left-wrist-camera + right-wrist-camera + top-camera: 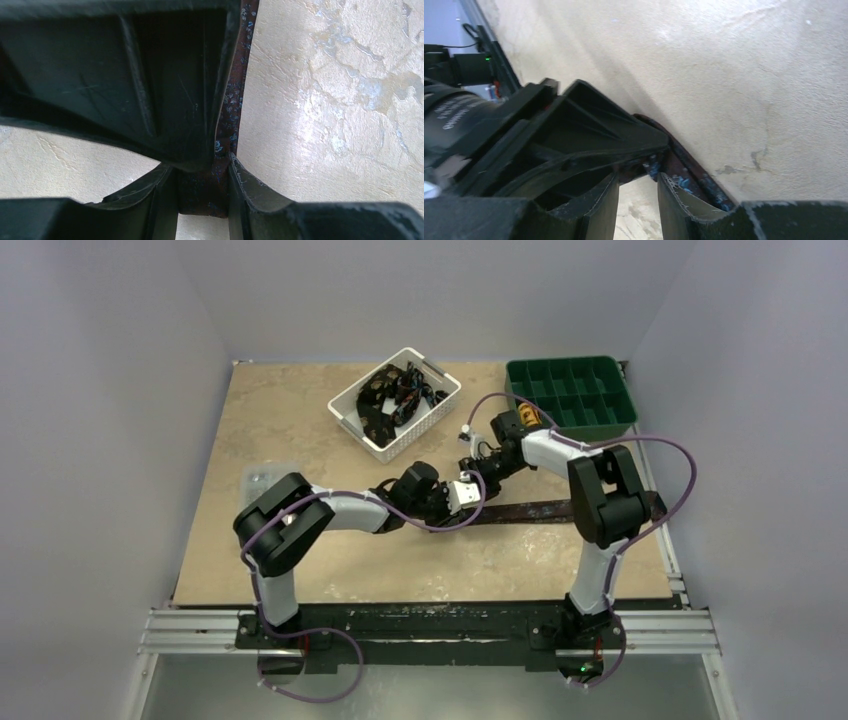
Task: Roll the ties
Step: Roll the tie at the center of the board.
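**Jaws met at the tie's end**

Left jaws pinched the end of a tie [530,510], the fabric filling their gap, as far as the close view showed. Right jaws stood parted just beside, bare counter [634,220] visible between them. The tie lay flat across the counter's right half. More ties [398,395] filled a white basket [425,427] near the far edge.
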`<state>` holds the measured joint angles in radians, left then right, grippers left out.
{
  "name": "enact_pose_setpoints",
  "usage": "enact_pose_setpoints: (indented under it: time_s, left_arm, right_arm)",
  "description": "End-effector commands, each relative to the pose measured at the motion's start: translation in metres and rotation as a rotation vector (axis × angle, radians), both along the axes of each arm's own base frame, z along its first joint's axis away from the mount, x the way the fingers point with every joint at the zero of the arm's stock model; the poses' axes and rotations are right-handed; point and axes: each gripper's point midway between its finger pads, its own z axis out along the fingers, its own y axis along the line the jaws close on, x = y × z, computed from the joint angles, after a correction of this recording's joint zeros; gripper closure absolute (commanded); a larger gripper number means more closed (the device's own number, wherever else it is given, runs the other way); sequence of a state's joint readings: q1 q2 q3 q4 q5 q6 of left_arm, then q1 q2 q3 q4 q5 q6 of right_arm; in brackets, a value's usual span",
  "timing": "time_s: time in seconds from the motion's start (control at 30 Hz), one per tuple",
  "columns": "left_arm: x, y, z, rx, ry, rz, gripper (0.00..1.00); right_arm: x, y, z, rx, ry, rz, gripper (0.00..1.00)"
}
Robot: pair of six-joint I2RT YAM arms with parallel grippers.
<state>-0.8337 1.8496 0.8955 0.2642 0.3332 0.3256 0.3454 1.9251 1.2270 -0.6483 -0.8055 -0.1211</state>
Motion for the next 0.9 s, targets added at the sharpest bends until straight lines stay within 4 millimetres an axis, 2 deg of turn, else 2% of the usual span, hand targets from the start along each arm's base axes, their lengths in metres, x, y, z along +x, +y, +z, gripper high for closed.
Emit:
enact_pose_setpoints:
  time_s: [0.0,0.17,0.37,0.5,0.57,0.67,0.7,0.87]
  left_arm:
    - [-0.048,0.068,-0.085,0.333,0.201,0.013,0.7]
    - [-0.048,0.067,-0.085,0.329,0.206,0.008,0.7]
    - [-0.049,0.067,-0.084,0.323,0.208,0.005,0.7]
    - [-0.049,0.067,-0.084,0.321,0.208,0.004,0.7]
    - [-0.049,0.065,-0.083,0.317,0.205,0.003,0.7]
    - [-0.049,0.065,-0.083,0.316,0.206,0.006,0.68]
    - [-0.048,0.065,-0.083,0.314,0.206,0.009,0.66]
    - [-0.042,0.066,-0.082,0.312,0.2,0.042,0.51]
  right_arm:
    - [-0.003,0.007,0.034,0.117,-0.034,0.016,0.65]
    - [-0.011,0.011,0.032,0.162,-0.014,0.016,0.66]
    - [-0.017,0.019,0.01,0.164,0.005,0.011,0.67]
    - [-0.013,0.021,-0.001,0.16,0.007,-0.015,0.67]
    - [-0.014,0.02,-0.003,0.155,0.007,-0.007,0.72]
    - [-0.015,0.016,-0.007,0.133,-0.007,0.007,0.96]
    - [-0.015,0.013,-0.01,0.115,-0.009,0.009,1.0]
    - [-0.014,-0.006,-0.038,0.012,0.023,0.006,1.0]
